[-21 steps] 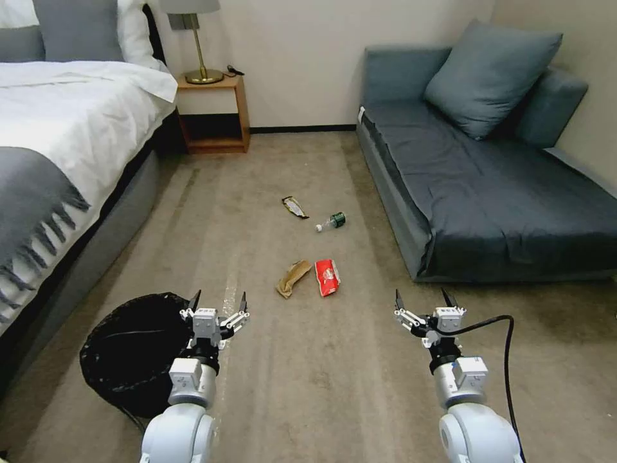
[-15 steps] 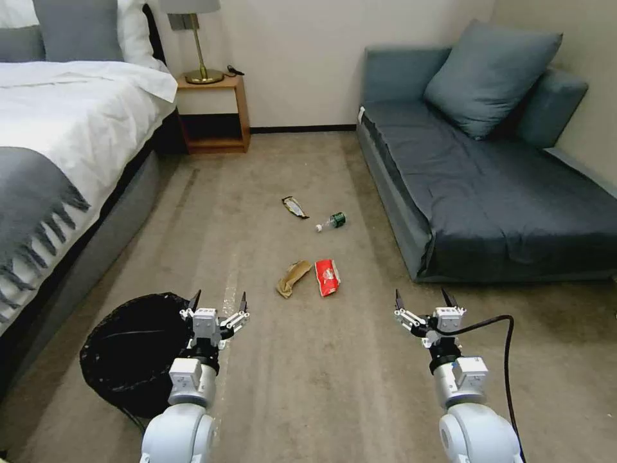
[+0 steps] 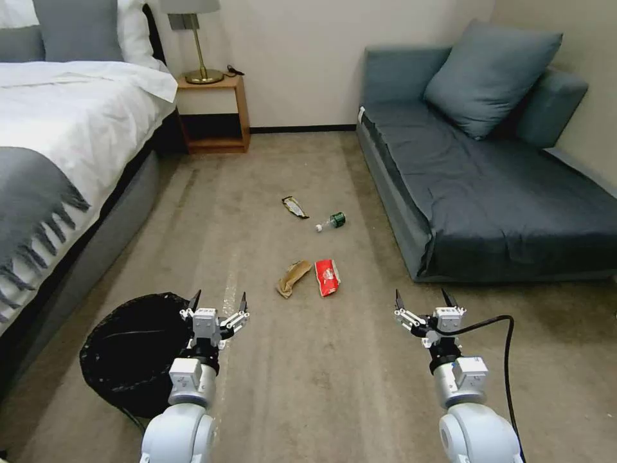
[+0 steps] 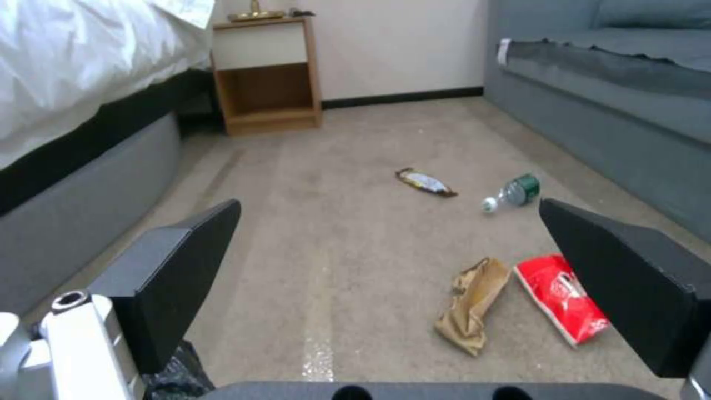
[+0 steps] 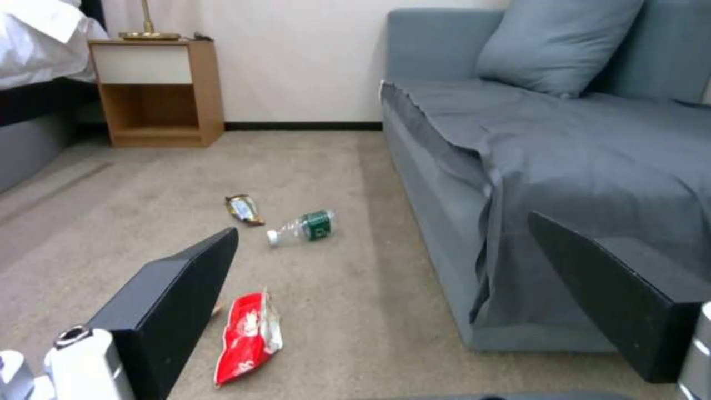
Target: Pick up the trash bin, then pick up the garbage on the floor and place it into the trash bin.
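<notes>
Both grippers hover low over the floor (image 3: 360, 360) with fingers spread apart and holding nothing: the left gripper (image 3: 218, 300) just beside the trash bin (image 3: 132, 350) at near left, the right gripper (image 3: 422, 298) at near right. Farther ahead lie the paper bag (image 3: 292, 277) beside the red packet (image 3: 327, 276), then the wrapper (image 3: 295, 207) and bottle (image 3: 331, 222).

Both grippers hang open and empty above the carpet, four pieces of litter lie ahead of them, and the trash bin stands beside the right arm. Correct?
One slip: the trash bin stands beside the left arm, next to the left gripper, as the head view shows. The rest holds: the right gripper is open and empty too, and four pieces lie on the carpet.
</notes>
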Controlling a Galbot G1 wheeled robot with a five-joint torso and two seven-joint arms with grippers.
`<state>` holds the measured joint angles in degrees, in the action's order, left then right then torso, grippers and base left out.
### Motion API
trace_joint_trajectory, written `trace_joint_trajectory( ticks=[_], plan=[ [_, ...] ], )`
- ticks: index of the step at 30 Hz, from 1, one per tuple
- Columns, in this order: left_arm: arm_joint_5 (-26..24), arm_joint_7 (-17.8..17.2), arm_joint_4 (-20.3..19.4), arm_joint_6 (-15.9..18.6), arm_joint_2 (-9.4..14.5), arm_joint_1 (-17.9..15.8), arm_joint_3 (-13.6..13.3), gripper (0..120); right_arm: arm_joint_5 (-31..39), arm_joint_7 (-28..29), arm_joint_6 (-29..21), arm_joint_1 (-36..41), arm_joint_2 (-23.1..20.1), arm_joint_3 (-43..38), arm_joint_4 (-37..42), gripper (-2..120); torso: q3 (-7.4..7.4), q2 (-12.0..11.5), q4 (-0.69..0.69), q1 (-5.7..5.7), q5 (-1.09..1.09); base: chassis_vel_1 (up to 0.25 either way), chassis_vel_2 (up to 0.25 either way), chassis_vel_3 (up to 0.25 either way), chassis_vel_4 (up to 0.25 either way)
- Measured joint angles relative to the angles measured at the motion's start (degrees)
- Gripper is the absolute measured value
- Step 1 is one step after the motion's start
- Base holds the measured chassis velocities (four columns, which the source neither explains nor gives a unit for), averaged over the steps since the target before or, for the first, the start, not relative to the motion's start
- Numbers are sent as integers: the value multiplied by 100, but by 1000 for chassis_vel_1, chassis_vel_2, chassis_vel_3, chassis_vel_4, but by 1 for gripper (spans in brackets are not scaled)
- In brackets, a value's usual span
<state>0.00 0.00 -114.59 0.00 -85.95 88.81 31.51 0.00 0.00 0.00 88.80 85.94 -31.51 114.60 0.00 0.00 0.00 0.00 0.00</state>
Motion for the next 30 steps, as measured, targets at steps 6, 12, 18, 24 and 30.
trace_joint_trajectory(
  ticks=[6, 12, 18, 24, 30],
  plan=[
    [-15, -25, -81, -27, -4, 58, 55, 100, -57, 57, 159, 161, 34, 77, 104, 100, 0, 0, 0, 0, -1, 0, 0, 0, 0],
    [-238, -165, -730, -388, -57, 548, 496, 100, -507, 495, 1203, 1314, 332, 670, 798, 100, 0, 0, -1, 0, 2, 0, 0, 0, 0],
    [-560, -302, -1591, -948, -90, 1268, 1081, 100, -769, 823, 1907, 2120, 566, 1097, 1300, 100, -2, 1, 2, 0, 2, 0, 0, 0, 0],
    [-528, 22, -1600, -1020, 121, 1498, 1054, 100, -721, 865, 1945, 2152, 605, 1082, 1344, 100, -1, 0, 0, 0, -2, 0, 0, 0, 0],
    [-491, 45, -1564, -1046, 10, 1503, 1012, 100, -679, 762, 1937, 2076, 567, 993, 1355, 100, -1, 0, 0, 0, 0, 0, 0, 0, 0]
  ],
)
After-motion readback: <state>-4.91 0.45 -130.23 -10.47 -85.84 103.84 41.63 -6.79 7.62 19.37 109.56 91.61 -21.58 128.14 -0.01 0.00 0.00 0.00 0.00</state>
